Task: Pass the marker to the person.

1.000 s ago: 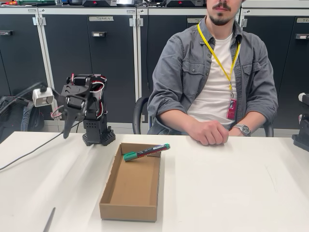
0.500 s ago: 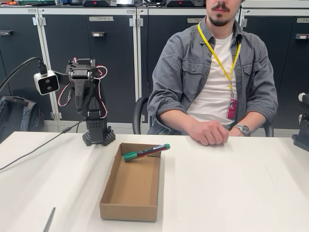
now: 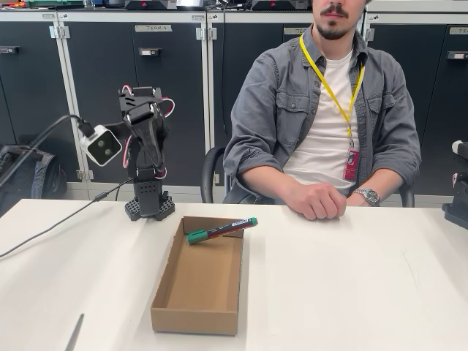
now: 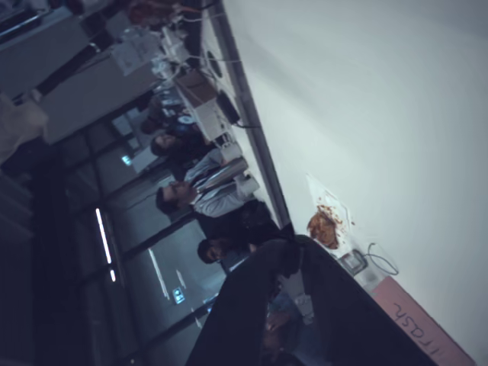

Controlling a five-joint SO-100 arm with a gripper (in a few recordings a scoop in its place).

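marker (image 3: 221, 230) lies across the far rim of the cardboard tray (image 3: 197, 281), near the person's hand (image 3: 316, 200). the gripper (image 3: 146, 117) is folded up, well apart; can't tell how its jaws stand.

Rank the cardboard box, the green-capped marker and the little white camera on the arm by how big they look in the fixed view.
1. The cardboard box, clearly the largest.
2. The marker, lying across the box's far rim.
3. The white camera: shorter than the marker but bulkier, and farther from the lens, so this last ranking is unsure.
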